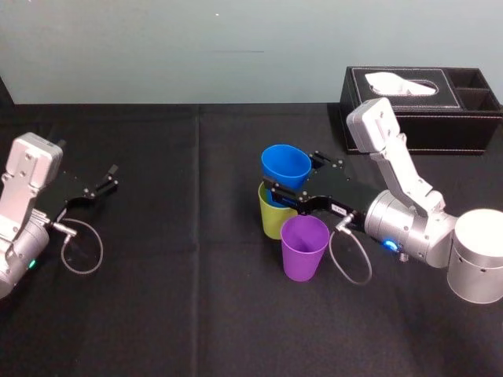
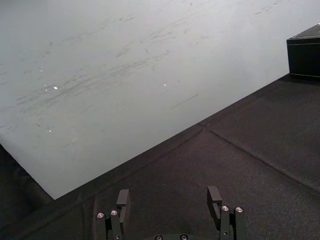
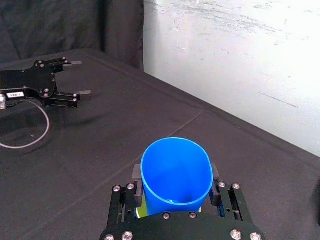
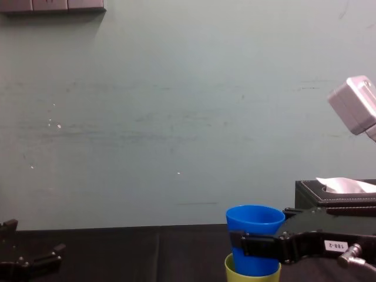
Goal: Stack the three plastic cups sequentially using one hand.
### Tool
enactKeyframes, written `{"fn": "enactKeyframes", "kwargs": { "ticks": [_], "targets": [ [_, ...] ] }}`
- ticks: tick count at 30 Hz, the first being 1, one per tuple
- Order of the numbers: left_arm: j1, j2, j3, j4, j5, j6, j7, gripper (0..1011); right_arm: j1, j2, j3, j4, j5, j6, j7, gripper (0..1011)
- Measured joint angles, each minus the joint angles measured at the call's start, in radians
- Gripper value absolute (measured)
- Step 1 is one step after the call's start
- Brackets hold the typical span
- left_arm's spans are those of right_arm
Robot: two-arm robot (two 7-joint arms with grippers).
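— where's your blue cup right now?
— your right gripper (image 1: 292, 177) has its fingers pressed against both sides of the blue cup (image 1: 285, 165), near the middle of the table (image 1: 173, 314). the cup's long axis runs close to vertical, with the wide mouth up and the narrow base down. in the chest view that base sits inside the mouth of the yellow-green cup (image 1: 271, 218).
— and your other two cups?
— the yellow-green cup stands upright on the cloth, mouth up, under the blue one. the purple cup (image 1: 303, 247) also stands upright, mouth up, just beside the yellow-green cup on the robot's side. you can't tell whether those two touch.
— your other arm?
— your left gripper (image 1: 102, 187) is over the left side of the table, well apart from the cups. its fingers are spread with nothing between them.
— and the surface and the room?
— a black cloth with seam lines covers the table. a black tissue box (image 1: 424, 110) with a white tissue poking out sits at the far right, behind your right arm. a pale grey-green wall (image 4: 147, 117) with faint scuffs rises behind the table.
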Motion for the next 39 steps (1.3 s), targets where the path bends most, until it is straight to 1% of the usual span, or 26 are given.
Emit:
{"fn": "enactKeyframes", "kwargs": {
  "ticks": [15,25,27,29,31,33,34,38,39],
  "targets": [
    [0.0,0.0,0.0,0.0,0.0,0.0,0.0,1011,-0.013,-0.008,-0.003,0.007,-0.014,-0.006,0.001,728],
    [0.0,0.0,0.0,0.0,0.0,0.0,0.0,1011,-0.012,-0.008,-0.002,0.007,-0.013,-0.006,0.001,728],
    [0.0,0.0,0.0,0.0,0.0,0.0,0.0,1011,-0.012,-0.008,-0.002,0.007,-0.013,-0.006,0.001,741],
    [0.0,0.0,0.0,0.0,0.0,0.0,0.0,1011,-0.012,-0.008,-0.002,0.007,-0.013,-0.006,0.001,784],
    [0.0,0.0,0.0,0.0,0.0,0.0,0.0,1011,-0.012,-0.008,-0.002,0.007,-0.013,-0.006,0.001,852],
    [0.0,0.0,0.0,0.0,0.0,0.0,0.0,1011,-0.012,-0.007,-0.002,0.007,-0.013,-0.005,0.001,878],
    [0.0,0.0,0.0,0.0,0.0,0.0,0.0,1011,-0.012,-0.007,-0.002,0.007,-0.013,-0.005,0.001,934],
    [0.0,0.0,0.0,0.0,0.0,0.0,0.0,1011,-0.012,-0.007,-0.002,0.006,-0.012,-0.005,0.001,1003],
    [0.0,0.0,0.0,0.0,0.0,0.0,0.0,1011,-0.012,-0.007,-0.002,0.006,-0.012,-0.005,0.001,1003]
  ]
}}
